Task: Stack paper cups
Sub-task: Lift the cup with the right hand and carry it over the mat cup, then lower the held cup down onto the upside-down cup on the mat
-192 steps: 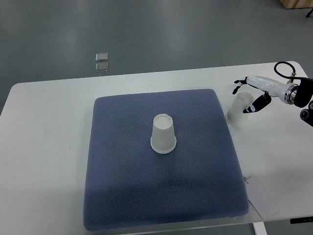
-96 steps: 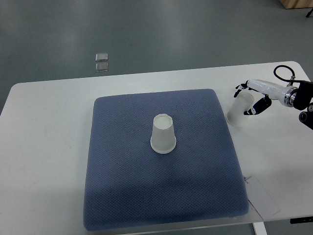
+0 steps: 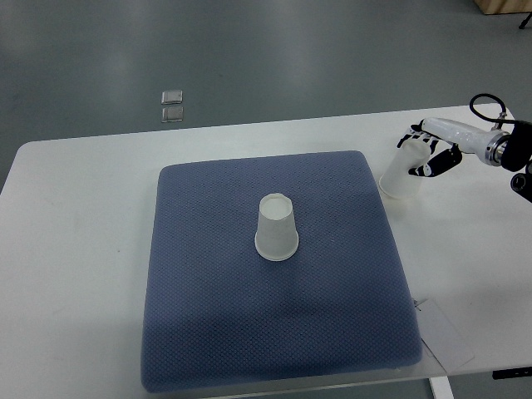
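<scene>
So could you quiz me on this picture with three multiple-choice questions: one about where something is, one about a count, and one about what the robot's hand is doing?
1. Where does the upside-down cup stand?
A. Near the middle of the blue mat
B. On the bare white table
C. On the floor

2. How many paper cups are in view?
A. One
B. Two
C. Four

3. What is the right hand doing?
A. Resting flat on the mat
B. Hanging open above the mat
C. Gripping the second cup, tilted, beside the mat's right edge

Answers:
1 A: mat shows all round its rim.
2 B: one on the mat, one in the hand.
3 C: fingers wrap the cup's upper part.
</scene>
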You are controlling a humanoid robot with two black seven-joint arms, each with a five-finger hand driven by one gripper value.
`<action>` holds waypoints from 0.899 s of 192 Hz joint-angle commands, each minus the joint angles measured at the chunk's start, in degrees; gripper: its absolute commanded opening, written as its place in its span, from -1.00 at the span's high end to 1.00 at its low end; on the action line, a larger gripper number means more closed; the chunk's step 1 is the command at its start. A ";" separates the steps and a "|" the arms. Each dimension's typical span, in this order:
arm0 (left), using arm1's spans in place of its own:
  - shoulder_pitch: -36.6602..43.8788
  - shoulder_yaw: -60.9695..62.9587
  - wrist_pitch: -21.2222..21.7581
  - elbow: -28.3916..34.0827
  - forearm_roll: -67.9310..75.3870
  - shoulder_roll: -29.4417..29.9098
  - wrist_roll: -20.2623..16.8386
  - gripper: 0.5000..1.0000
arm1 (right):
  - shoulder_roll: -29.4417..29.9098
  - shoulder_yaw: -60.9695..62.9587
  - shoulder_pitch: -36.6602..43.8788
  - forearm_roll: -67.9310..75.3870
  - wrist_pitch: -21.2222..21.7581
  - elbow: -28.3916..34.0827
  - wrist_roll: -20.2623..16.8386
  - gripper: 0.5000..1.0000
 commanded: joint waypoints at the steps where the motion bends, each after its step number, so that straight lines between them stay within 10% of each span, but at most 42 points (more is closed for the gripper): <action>1: 0.01 0.00 0.08 0.00 -0.02 0.00 0.00 -1.00 | -2.07 0.06 4.52 3.11 0.89 4.44 0.29 1.00; 86: 0.01 0.00 0.08 0.00 -0.02 0.00 0.00 -1.00 | -1.46 -0.11 15.24 8.38 12.31 21.84 0.38 1.00; 173: 0.01 0.00 -0.01 0.00 -0.02 0.00 0.00 -1.00 | 2.15 -4.77 14.89 5.75 14.77 25.01 0.29 1.00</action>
